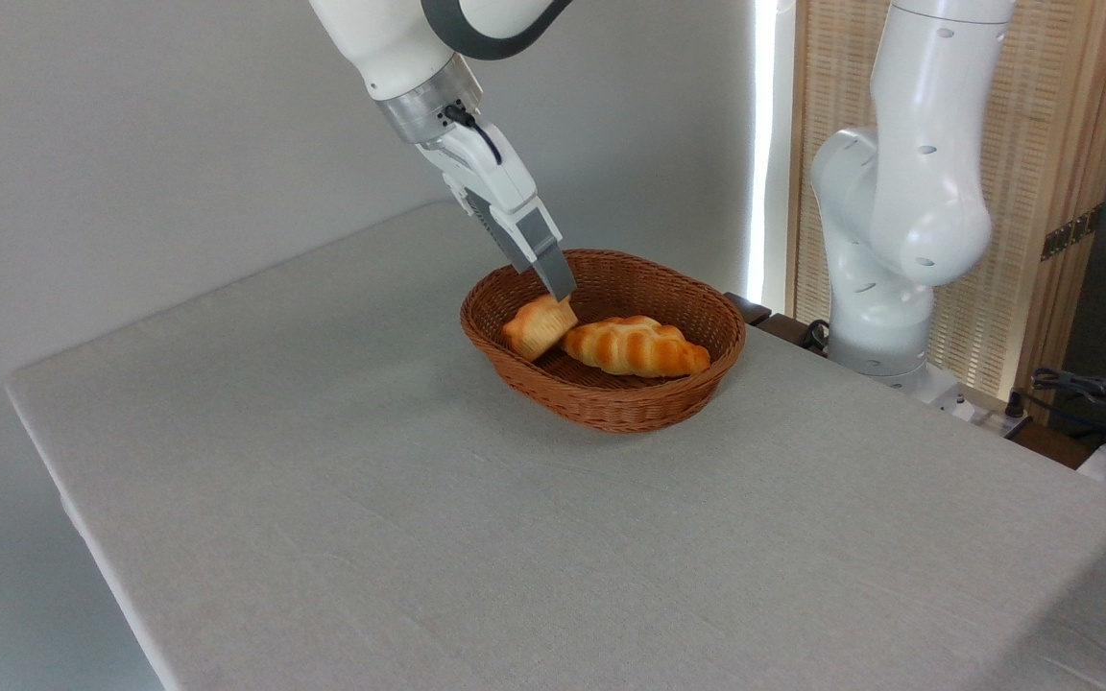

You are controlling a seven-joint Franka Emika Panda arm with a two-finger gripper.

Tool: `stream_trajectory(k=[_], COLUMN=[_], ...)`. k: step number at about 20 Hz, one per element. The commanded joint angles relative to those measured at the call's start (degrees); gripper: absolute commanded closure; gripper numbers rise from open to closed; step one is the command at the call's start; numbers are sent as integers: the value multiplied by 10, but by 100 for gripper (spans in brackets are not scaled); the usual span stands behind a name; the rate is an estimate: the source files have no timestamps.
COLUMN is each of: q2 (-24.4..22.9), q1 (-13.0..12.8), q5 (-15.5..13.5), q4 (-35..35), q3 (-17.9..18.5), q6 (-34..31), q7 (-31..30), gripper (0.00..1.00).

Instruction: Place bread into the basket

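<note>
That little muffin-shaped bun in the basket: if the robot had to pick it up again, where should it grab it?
Probably across the bread's paler ridged base, coming down from above. It lies tipped on its side against the basket's left wall, with the braided roll close on its right, so a sideways approach looks blocked. The gripper hangs right over it.

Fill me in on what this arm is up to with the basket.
The Panda arm is putting bread into the wicker basket. The small muffin-shaped bun now lies tilted inside the basket at its left end, against the longer braided roll. The pincer hangs just above the bun, at or barely off its top; whether its fingers are open or shut cannot be told from this angle. Both breads sit in the basket, on the grey table.
</note>
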Motion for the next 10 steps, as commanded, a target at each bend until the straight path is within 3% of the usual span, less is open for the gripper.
stream_trajectory(k=[1, 6, 10], q2=[-4, -5, -3], q1=[6, 16, 20], q5=[7, 7, 7], q4=[9, 28, 36], q3=[8, 51, 93], q6=[56, 185, 236], q7=[12, 11, 10], gripper=[0, 0, 0])
